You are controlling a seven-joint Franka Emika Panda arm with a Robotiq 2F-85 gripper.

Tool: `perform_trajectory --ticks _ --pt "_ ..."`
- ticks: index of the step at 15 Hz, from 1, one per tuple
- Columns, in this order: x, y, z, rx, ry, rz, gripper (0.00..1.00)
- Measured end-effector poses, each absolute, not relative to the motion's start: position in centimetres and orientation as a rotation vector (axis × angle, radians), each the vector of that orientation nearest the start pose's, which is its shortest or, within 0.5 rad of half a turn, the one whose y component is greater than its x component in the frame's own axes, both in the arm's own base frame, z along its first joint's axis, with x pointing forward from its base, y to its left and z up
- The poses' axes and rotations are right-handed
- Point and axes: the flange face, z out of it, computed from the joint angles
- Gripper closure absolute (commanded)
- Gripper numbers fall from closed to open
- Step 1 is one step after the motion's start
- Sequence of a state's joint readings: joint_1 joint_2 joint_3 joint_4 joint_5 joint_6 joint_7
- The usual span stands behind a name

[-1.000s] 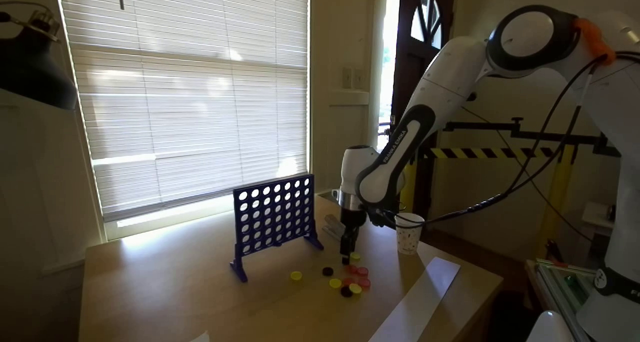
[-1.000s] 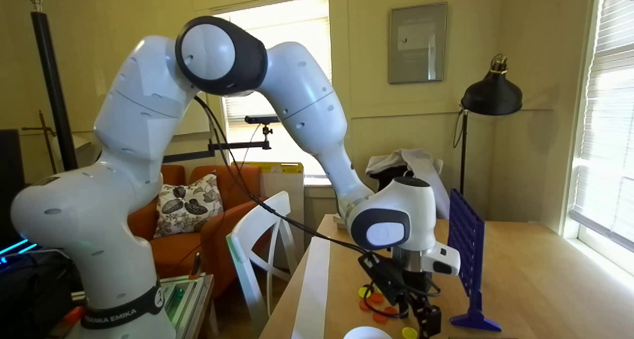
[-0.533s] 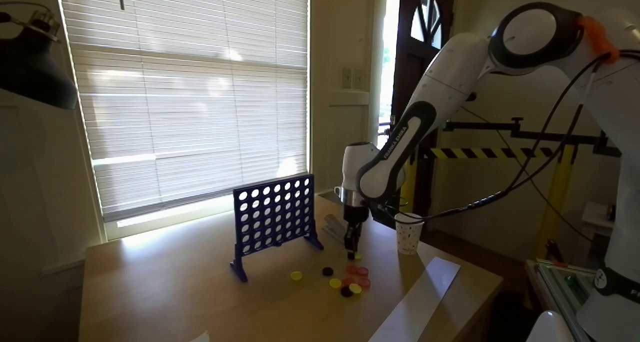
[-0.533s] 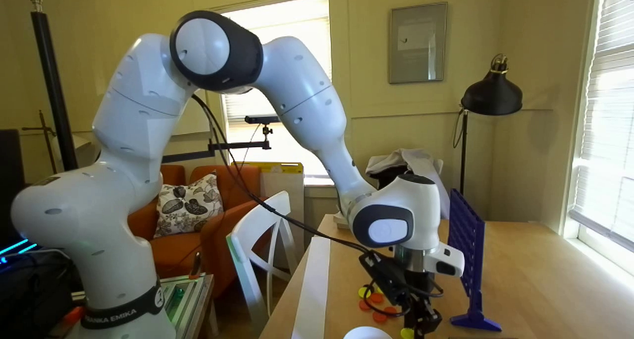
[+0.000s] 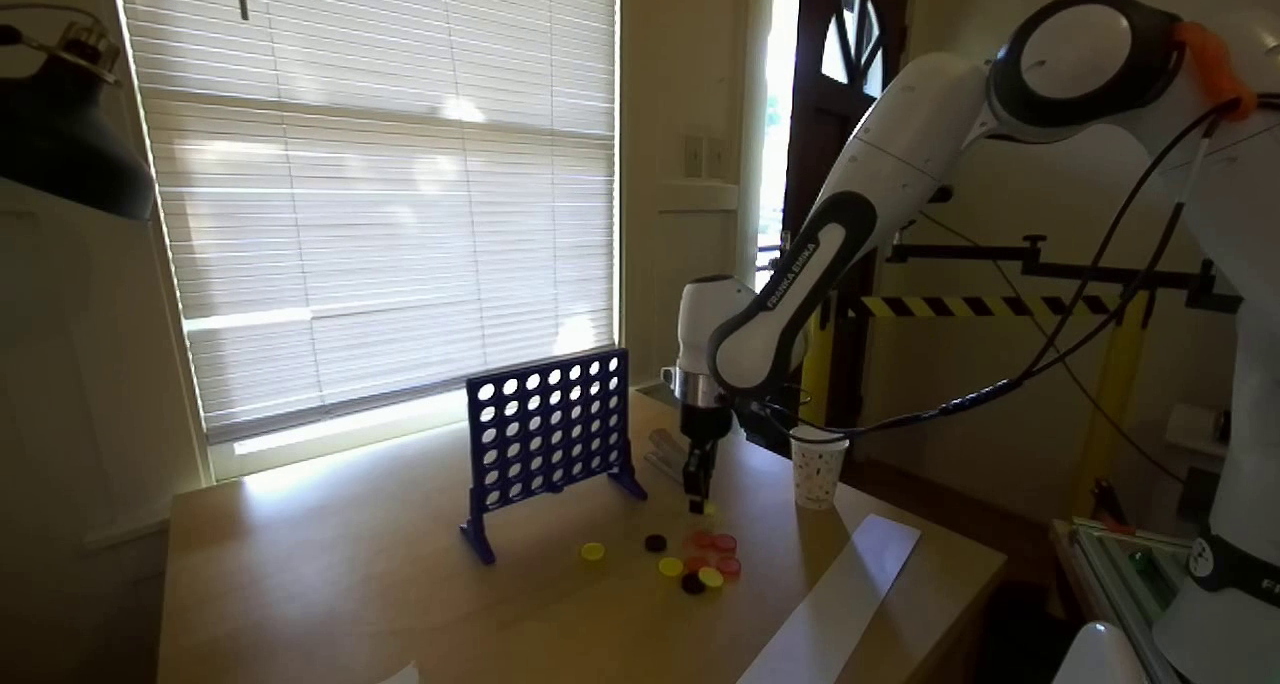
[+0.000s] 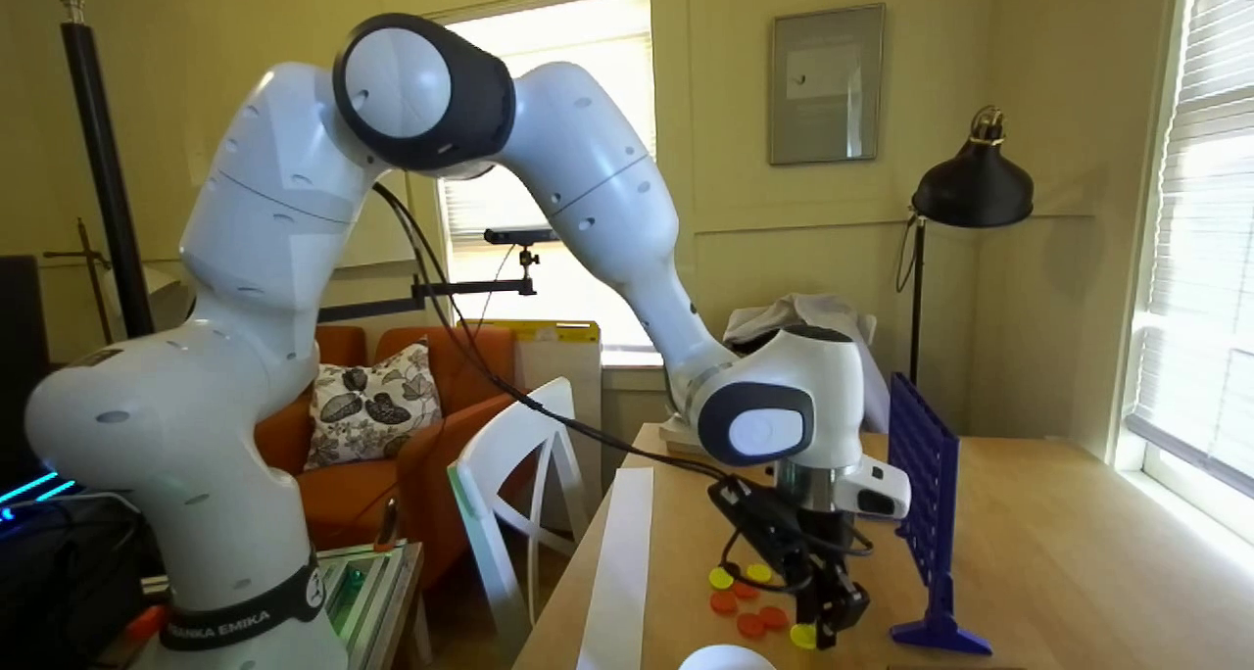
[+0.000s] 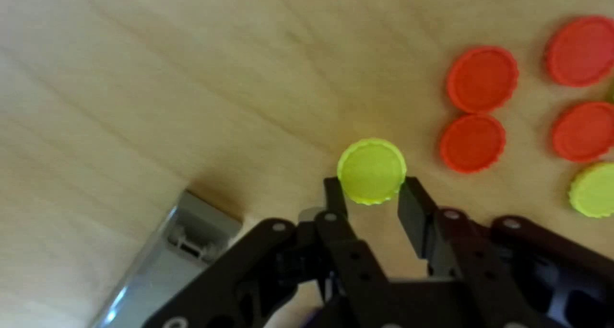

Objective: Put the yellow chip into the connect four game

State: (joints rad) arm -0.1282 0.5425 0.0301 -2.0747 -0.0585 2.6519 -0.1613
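Observation:
A yellow chip (image 7: 371, 171) is pinched by its edges between the fingertips of my gripper (image 7: 370, 185) in the wrist view. The same chip (image 5: 710, 509) shows partly behind the gripper (image 5: 698, 505) in an exterior view, seemingly just above the table. Another exterior view also has the held chip (image 6: 802, 637) beside my fingers. The connect four game (image 5: 545, 410), a dark blue upright grid with round holes, stands on its feet to the left of the gripper there. Its holes look free of chips. Edge-on, the game (image 6: 926, 503) appears just past the gripper.
Red chips (image 7: 482, 79) lie near the gripper, with another yellow chip (image 7: 592, 190) beside them. Black chips (image 5: 655, 543) and more yellow ones (image 5: 592, 552) are scattered in front. A paper cup (image 5: 818, 474), a greyish clear object (image 7: 192, 251) and a white strip (image 5: 835, 604) are also on the table.
My gripper has closed on the yellow chip. It has then risen a little, and the chip has come up with it. The game and loose chips have stayed put.

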Motion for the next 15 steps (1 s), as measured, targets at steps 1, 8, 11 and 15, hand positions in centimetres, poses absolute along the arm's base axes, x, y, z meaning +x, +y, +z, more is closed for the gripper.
perform_trajectory --ticks 1,8,11,15 --pt "59.0 -4.6 17.9 -3.161 -0.204 -0.08 0.91" --pt "60.3 0.4 26.7 -3.228 -0.281 -0.236 0.91" --pt "60.4 0.2 29.2 -3.269 -0.281 -0.298 0.91" --pt "60.5 0.7 32.6 -3.327 -0.336 -0.413 0.91"
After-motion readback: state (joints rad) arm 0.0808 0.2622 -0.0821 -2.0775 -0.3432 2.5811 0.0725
